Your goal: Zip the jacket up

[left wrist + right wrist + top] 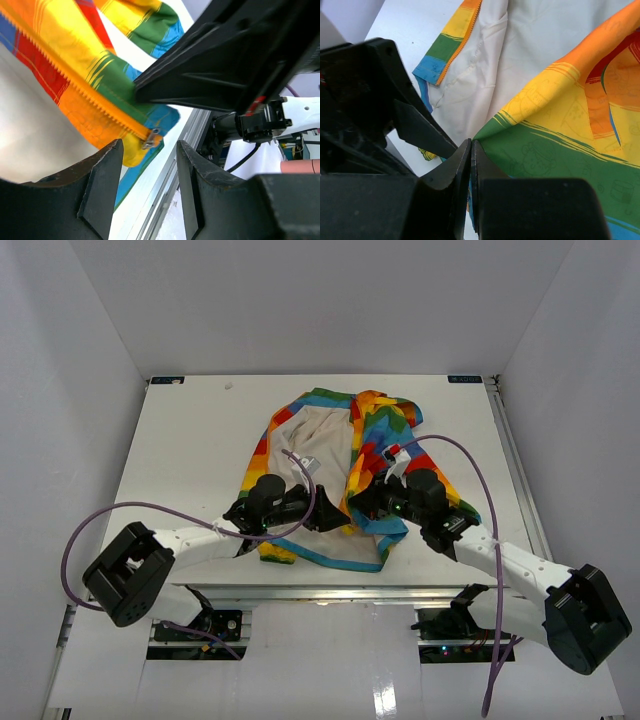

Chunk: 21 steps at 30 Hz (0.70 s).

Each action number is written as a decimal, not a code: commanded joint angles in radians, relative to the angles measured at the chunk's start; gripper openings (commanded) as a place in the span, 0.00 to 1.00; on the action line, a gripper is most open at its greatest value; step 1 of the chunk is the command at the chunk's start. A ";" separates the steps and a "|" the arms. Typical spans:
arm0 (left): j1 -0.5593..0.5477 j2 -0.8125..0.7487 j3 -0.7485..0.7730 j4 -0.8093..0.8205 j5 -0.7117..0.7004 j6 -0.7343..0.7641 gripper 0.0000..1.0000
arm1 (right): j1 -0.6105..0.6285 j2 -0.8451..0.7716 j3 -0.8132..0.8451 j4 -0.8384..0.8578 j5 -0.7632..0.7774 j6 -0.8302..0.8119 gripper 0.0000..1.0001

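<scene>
The table (180, 440) carries the jacket (320, 455) at its middle, open, cream lining up. My right gripper (471, 165) is pinched closed on the green-striped front panel. My left gripper (147, 187) gapes empty before the orange zipper (95, 100). Best to close squarely just beside the small metal fitting (150, 138), with the teeth taut.

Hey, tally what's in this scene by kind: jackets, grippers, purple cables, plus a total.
Rainbow-striped fabric jacket: 1
Black two-finger grippers: 2 (left gripper, right gripper)
Purple cables: 2 (left cable, right cable)
Total: 5
</scene>
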 commanded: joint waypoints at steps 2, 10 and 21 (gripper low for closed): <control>-0.003 0.029 0.033 -0.021 -0.011 -0.018 0.57 | 0.007 -0.035 -0.019 0.076 -0.026 -0.015 0.08; -0.002 0.074 0.061 -0.005 -0.026 0.015 0.57 | 0.007 -0.035 -0.020 0.088 -0.053 -0.008 0.08; -0.004 0.111 0.059 0.148 0.101 0.001 0.16 | 0.008 -0.022 -0.009 0.068 -0.064 -0.009 0.09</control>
